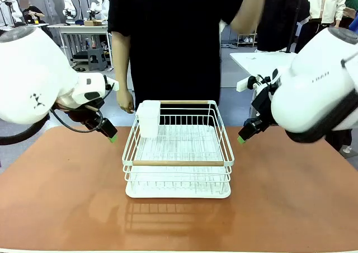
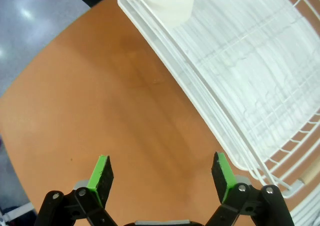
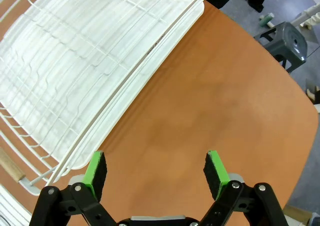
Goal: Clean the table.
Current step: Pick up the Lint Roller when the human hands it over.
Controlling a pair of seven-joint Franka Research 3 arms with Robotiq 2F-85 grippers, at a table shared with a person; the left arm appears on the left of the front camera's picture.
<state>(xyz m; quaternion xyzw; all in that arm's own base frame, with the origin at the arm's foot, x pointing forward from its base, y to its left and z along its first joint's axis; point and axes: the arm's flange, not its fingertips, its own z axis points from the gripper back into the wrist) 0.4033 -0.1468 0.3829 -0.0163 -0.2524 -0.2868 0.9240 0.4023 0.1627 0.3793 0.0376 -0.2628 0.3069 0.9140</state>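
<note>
Front view, tabletop: the reddish-brown top runs across the whole near picture and carries a white wire rack at its middle
Front view, rack: a white caddy sits at its far left corner, and I see nothing else in it
Front view, arms: the left jaws hang just beside the rack's left side and the right jaws just beside its right side, both above the tabletop and touching nothing
Front view, person: stands at the far edge, one hand hanging near the rack's far left corner
Left wrist view, left jaws: wide apart and empty, with green pads over bare tabletop and the rack's rim off to one side
Right wrist view, right jaws: wide apart and empty, with pads over bare tabletop and the rack's rim close to one pad
Risk, snagging: an inward sweep would likely catch a pad on the thin wires and shove the rack across the smooth top
Risk, uneven lift: if one side rises first, the rack could tilt and shed the caddy
Risk, person: a push towards the far edge would bring the rack to that hand
</note>
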